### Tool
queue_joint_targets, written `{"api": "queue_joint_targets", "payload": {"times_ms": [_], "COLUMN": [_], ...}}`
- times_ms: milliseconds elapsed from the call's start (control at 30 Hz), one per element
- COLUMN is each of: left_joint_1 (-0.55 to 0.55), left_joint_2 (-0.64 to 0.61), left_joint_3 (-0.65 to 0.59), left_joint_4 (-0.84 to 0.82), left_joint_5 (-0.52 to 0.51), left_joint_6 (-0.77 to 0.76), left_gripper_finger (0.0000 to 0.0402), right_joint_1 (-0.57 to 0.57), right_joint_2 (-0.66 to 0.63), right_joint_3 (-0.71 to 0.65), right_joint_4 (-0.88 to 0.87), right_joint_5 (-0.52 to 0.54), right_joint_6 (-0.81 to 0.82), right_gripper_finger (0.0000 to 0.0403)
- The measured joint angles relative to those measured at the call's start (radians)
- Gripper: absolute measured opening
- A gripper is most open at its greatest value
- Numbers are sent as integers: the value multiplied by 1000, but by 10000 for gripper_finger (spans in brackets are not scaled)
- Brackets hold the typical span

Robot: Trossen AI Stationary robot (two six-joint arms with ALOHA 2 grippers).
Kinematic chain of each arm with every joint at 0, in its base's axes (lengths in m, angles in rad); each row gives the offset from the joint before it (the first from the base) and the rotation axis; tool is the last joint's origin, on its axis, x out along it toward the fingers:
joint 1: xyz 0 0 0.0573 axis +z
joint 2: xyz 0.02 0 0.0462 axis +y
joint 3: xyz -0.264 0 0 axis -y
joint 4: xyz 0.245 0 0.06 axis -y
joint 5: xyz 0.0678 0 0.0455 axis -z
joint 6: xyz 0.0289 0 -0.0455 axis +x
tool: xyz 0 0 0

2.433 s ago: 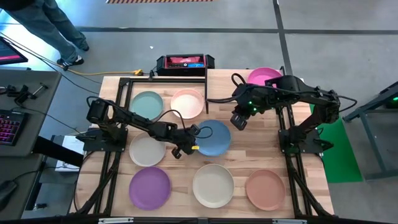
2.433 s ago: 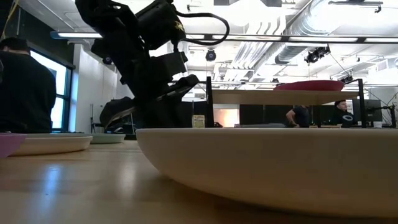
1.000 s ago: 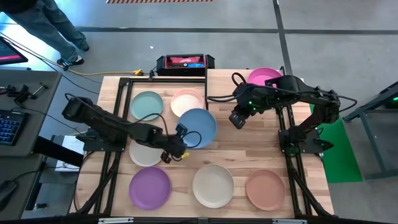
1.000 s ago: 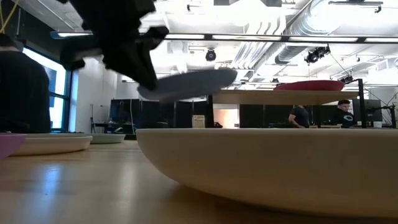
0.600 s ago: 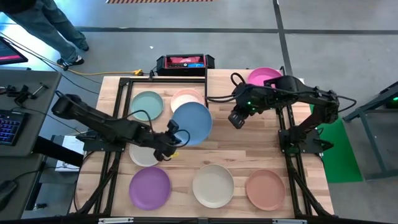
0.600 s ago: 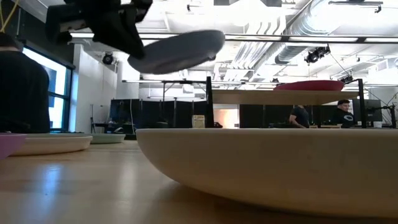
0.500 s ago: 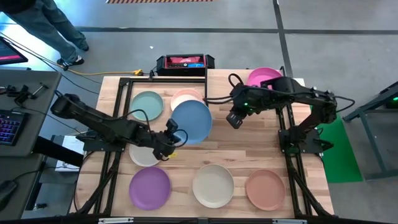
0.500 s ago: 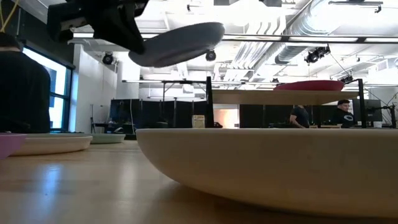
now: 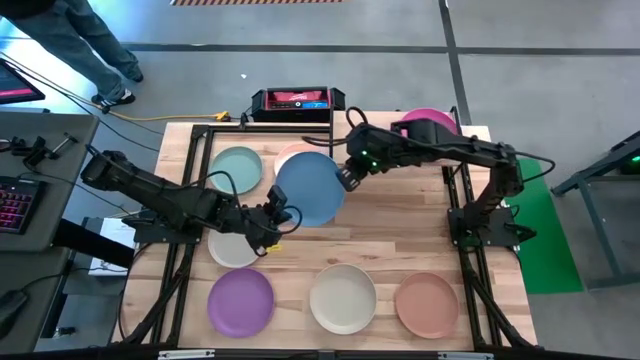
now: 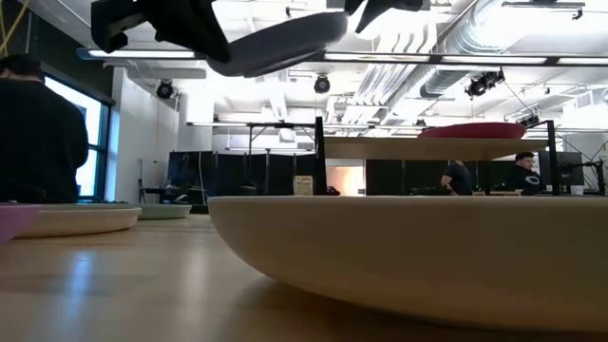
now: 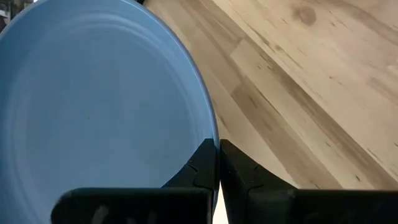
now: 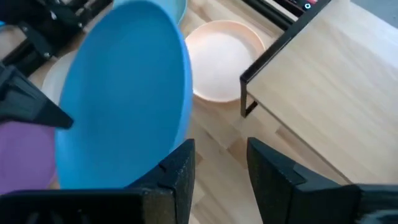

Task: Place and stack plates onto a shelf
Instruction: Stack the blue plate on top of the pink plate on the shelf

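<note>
Wood-plank table (image 9: pixel 400 235); person (image 10: pixel 38 133) beyond; bright ceiling.

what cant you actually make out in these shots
- Grey plate: high view, partly covered by the left arm.
- Pale pink plate: high view, largely under the raised blue plate.
- Right pincer: whether it touches the blue plate's rim is unclear.

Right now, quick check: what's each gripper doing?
Left gripper: shut on the rim of the blue plate, held above the table.
Right gripper: open, at the blue plate's far edge, holding nothing.
</note>
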Motion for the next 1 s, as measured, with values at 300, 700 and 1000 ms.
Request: {"api": "queue_joint_targets", "payload": {"times_ms": [300, 700, 1000], "left_joint_1": [11, 11, 11], "left_joint_2": [0, 0, 0], "left_joint_3": [0, 0, 0], "left_joint_4": [-49, -48, -48], "left_joint_5": [2, 4, 4], "left_joint_6": [-5, -8, -10], "left_gripper_finger": [0, 0, 0], "right_joint_1": [1, 1, 1], "right_joint_2": [14, 111, 124], "right_joint_3": [0, 0, 0], "right_joint_4": [64, 64, 62], "right_joint_5": [-1, -25, -40], "right_joint_6": [8, 5, 16], "right_gripper_finger": [123, 123, 92]}}
